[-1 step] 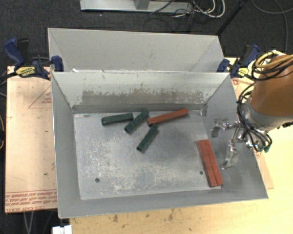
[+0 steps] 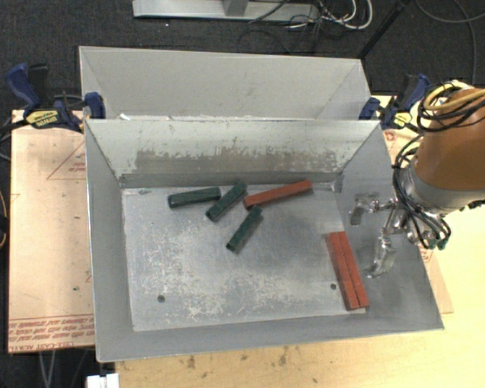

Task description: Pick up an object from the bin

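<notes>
Reaching in from the right, the arm (image 2: 453, 148) with its orange cover hung over the right-hand side of the grey metal bin (image 2: 226, 293), and the gripper (image 2: 370, 234) sat low over the sloping right wall, close to where that wall met the floor. Its two metal fingers (image 2: 381, 257) stood apart, one nearer the back of the bin and one nearer the front, with bare grey metal between them. The things nearest to the gripper were two long red-brown bars (image 2: 346, 270) lying flat side by side on the right part of the floor. They ran from about the middle of that side toward the front right corner, and their far ends lay just left of the gripper. The fingers were beside these bars rather than round them, and whether the front finger touched them could not be told. A third red-brown bar (image 2: 279, 193) lay well apart from the gripper near the foot of the back wall, slightly tilted. Its left end met a dark green block (image 2: 226, 202) that lay at a slant. Another dark green block (image 2: 194, 197) rested just left of that one along the back wall. A third dark green block (image 2: 244, 230) lay a little nearer the front, also at a slant and close to the left end of the third bar.
</notes>
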`<move>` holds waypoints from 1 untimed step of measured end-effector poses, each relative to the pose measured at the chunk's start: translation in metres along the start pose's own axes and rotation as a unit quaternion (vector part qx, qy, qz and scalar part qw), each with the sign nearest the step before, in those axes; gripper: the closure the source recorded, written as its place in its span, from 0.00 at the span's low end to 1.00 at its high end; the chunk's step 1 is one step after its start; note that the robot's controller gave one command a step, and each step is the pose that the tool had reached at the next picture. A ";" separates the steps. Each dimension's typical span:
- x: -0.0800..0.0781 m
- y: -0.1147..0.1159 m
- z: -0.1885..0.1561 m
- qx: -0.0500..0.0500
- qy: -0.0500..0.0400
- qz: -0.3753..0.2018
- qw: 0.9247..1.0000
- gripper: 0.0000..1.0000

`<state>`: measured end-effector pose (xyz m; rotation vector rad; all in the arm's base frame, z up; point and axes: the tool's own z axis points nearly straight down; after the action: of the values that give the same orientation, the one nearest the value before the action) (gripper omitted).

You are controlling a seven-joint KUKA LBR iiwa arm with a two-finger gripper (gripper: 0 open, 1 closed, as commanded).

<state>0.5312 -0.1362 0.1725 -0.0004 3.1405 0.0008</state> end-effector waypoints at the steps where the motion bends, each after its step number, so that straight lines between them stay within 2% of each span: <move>1: 0.000 0.000 0.013 0.000 -0.001 -0.125 0.992 0.00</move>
<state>0.5308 -0.1365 0.1600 -0.3937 3.1146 -0.0005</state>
